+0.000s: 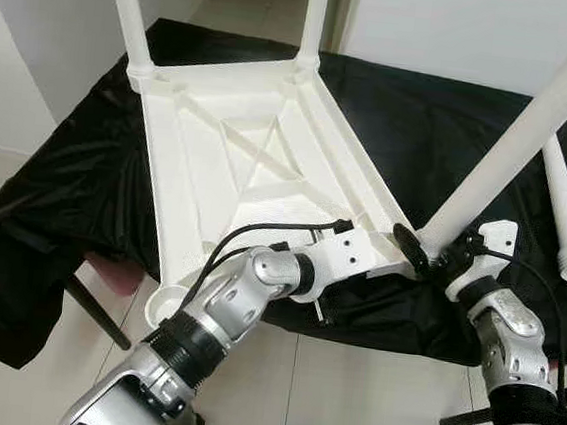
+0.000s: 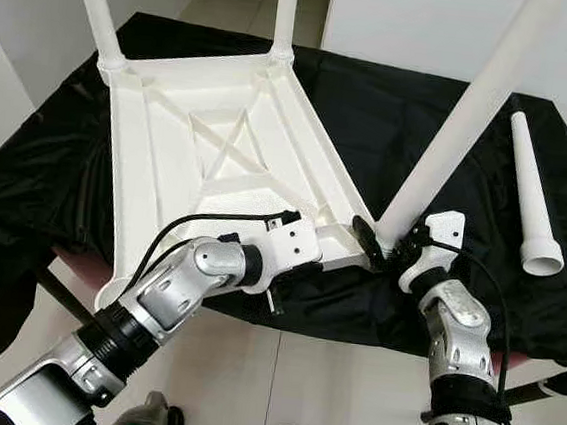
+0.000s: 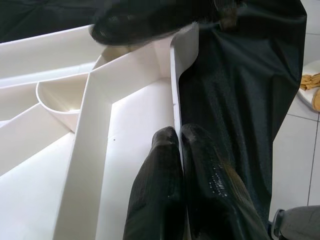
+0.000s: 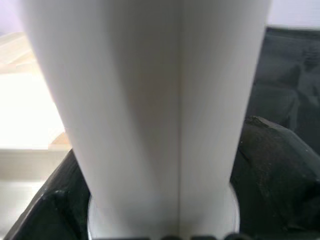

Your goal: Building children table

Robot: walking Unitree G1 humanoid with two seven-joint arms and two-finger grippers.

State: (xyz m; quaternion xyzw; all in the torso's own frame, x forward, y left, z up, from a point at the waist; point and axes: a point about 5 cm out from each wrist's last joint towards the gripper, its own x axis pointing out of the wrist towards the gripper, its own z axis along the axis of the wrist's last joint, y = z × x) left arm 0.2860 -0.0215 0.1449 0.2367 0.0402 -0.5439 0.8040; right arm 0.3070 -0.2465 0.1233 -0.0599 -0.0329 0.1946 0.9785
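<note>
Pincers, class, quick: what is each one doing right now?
Left pincer: closed on the rim of the upturned table top.
Right pincer: closed around the tilted white leg near its base.

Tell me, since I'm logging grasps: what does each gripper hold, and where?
The right gripper clamps a white table leg at its lower end, by the corner socket. The left gripper pinches the upturned tabletop by its side rim.

The two far table legs (image 1: 125, 11) and the tilted leg (image 1: 517, 140) in the right gripper (image 1: 430, 255) run off the top edge, their ends unseen, and the black cloth (image 1: 54, 200) hides the furniture beneath it.
</note>
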